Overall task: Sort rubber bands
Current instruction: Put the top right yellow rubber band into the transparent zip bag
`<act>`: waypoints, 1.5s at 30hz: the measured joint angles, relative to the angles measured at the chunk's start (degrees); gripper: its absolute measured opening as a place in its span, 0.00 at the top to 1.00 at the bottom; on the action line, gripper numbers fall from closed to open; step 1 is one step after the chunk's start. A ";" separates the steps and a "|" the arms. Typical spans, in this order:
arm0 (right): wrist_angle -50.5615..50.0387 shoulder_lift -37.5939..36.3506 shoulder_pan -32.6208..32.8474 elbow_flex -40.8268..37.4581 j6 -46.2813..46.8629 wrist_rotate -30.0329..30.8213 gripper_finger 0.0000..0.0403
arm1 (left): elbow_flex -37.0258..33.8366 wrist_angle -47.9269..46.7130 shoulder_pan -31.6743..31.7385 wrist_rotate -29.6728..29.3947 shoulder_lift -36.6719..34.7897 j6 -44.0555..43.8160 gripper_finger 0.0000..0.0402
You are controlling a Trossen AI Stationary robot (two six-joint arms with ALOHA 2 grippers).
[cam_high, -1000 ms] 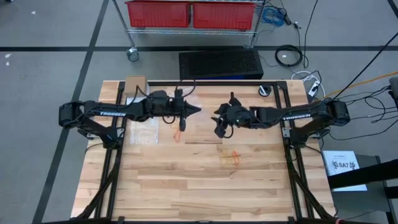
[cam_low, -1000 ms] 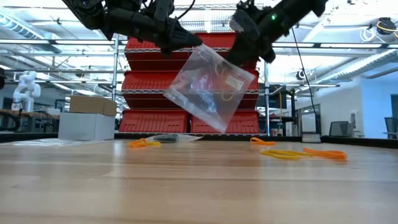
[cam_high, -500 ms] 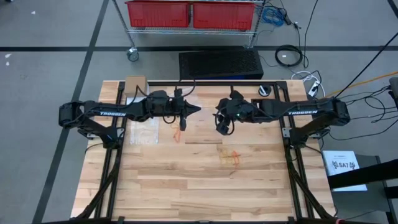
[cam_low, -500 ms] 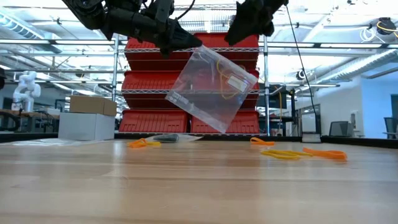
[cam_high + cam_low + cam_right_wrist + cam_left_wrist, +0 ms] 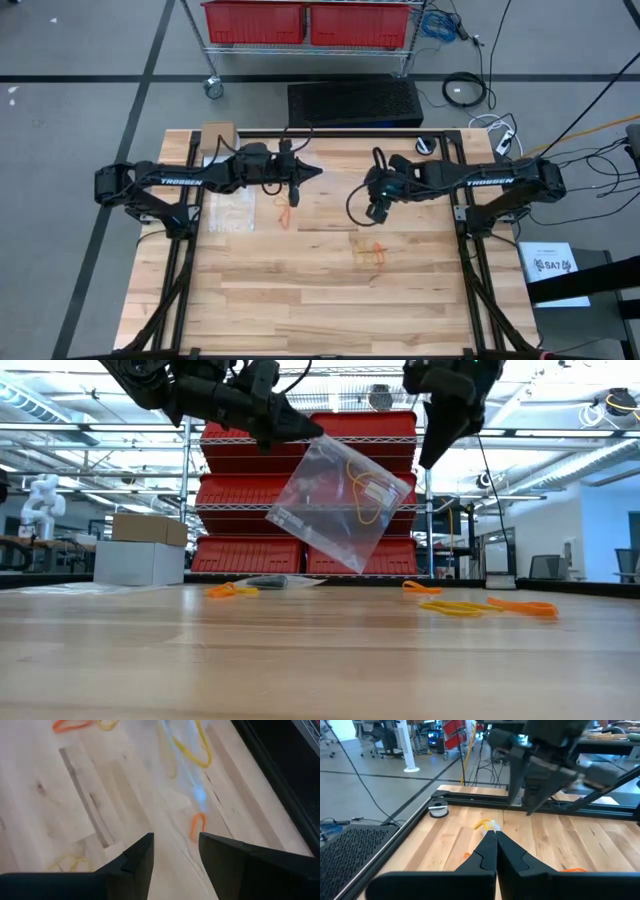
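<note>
The right gripper (image 5: pixel 377 211) has pulled away from the clear plastic bag (image 5: pixel 340 503) it was beside a second ago and is now hanging apart from it, over the middle of the pale wooden slatted counter (image 5: pixel 300 300), with its fingers (image 5: pixel 135 860) standing open and nothing between them. The left gripper (image 5: pixel 314 175) has not shifted.

The counter is carrying both dark arms, which are reaching in from its two sides toward the centre. Behind it in the low view, red plastic bins on a wire rack (image 5: pixel 240 460) are filling the background, and a white and brown cardboard box (image 5: pixel 140 550) is sitting at the far left edge.

The clear plastic bag is hanging tilted in the air, pinched at its upper corner by the left gripper, whose fingers (image 5: pixel 487 852) are pressed shut on it. Inside the bag, a few thin pale yellow rubber band loops (image 5: pixel 362 495) are showing through the plastic.

On the counter, more small elastic loops are lying loose: orange and yellow rubber bands (image 5: pixel 370 252) are clustered right of centre, below the right gripper, and an orange rubber band (image 5: pixel 288 212) is lying just below the left gripper. In the low view these are appearing as a small orange loop (image 5: pixel 230 590) on the left and flat yellow and orange strands (image 5: pixel 480 606) on the right.
</note>
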 joint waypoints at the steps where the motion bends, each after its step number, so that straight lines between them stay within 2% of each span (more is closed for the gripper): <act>1: 1.55 -0.57 -0.63 -1.39 -0.27 -0.06 0.63 | 0.00 -0.02 0.00 0.15 -0.02 -0.02 1.00; 5: 11.96 -3.32 -3.60 -8.96 -2.22 -0.17 0.63 | 0.00 -0.05 0.00 0.51 -0.02 -0.02 1.00; 12: 33.23 -5.18 -7.75 -21.71 -5.35 -7.58 0.65 | 0.00 -0.19 0.00 0.57 -0.02 -0.07 1.00; 15: 39.83 -4.92 -8.00 -24.16 -5.99 -7.08 0.73 | 0.00 -0.23 0.00 0.58 -0.02 -0.08 1.00; 19: 43.52 -4.92 -7.74 -24.53 -7.34 -5.02 0.94 | 0.00 -0.23 0.00 0.66 -0.02 -0.09 1.00; 21: 43.87 -4.98 -7.50 -24.53 -8.49 -2.99 0.97 | 0.00 -0.23 0.00 0.66 -0.02 -0.11 1.00; 25: 43.79 -5.28 -7.56 -24.02 -9.59 -1.72 0.98 | 0.00 -0.19 0.00 0.66 -0.02 -0.09 1.00; 38: 42.73 -6.08 -2.62 -17.35 -19.81 10.31 0.99 | 0.00 -0.33 -0.93 -0.66 -0.04 0.15 1.00; 45: 35.82 -6.06 -0.08 -13.47 -21.12 15.10 0.99 | 0.00 -0.88 -0.90 -2.30 -0.04 0.61 1.00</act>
